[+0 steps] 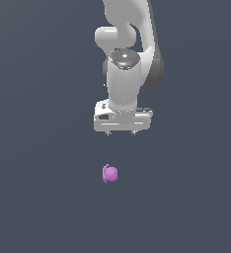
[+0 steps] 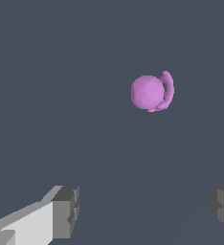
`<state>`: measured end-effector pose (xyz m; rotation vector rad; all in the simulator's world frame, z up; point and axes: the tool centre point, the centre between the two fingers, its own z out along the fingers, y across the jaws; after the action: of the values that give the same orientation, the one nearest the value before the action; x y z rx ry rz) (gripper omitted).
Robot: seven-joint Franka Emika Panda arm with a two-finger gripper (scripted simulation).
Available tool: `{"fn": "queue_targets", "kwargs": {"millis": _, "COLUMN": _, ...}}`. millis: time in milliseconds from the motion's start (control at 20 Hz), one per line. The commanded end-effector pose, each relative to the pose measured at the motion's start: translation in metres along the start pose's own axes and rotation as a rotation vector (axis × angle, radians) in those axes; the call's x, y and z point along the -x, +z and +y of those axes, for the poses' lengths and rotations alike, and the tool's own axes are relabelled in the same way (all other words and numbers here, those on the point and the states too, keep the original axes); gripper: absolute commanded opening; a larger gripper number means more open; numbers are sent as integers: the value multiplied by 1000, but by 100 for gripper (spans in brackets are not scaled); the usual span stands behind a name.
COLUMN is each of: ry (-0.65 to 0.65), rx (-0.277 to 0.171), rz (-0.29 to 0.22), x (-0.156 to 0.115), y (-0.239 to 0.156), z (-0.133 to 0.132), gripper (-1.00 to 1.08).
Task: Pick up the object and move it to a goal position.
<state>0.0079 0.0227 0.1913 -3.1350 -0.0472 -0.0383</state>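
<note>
Claw (image 1: 120,133) spread wide and empty, apart from the small pink-purple object (image 1: 109,173) on the floor

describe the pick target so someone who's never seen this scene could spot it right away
Start at the white arm reaching down from the top of the exterior view. Its gripper hangs with jaws open and empty. Lower in the frame, apart from it, lies the object: a small pink-purple rounded lump with a thin curved ridge along one side, the only coloured thing on the dark grey floor.

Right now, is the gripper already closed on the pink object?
No. In the wrist view the gripper has its fingers spread wide with only bare floor between them, and the pink object lies apart from them, untouched.
</note>
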Motion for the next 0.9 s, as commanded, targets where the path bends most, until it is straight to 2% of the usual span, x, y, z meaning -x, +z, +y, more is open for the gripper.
{"fn": "queue_targets", "kwargs": {"millis": 0, "ry": 0, "rx": 0, "rz": 0, "x": 0, "y": 0, "z": 0, "gripper": 100}}
{"fn": "queue_targets", "kwargs": {"millis": 450, "ry": 0, "rx": -19, "rz": -6, "x": 4, "y": -4, "z": -25, "gripper": 100}}
{"fn": "queue_targets", "kwargs": {"millis": 850, "ry": 0, "rx": -19, "rz": -6, "x": 3, "y": -4, "z": -24, "gripper": 100}}
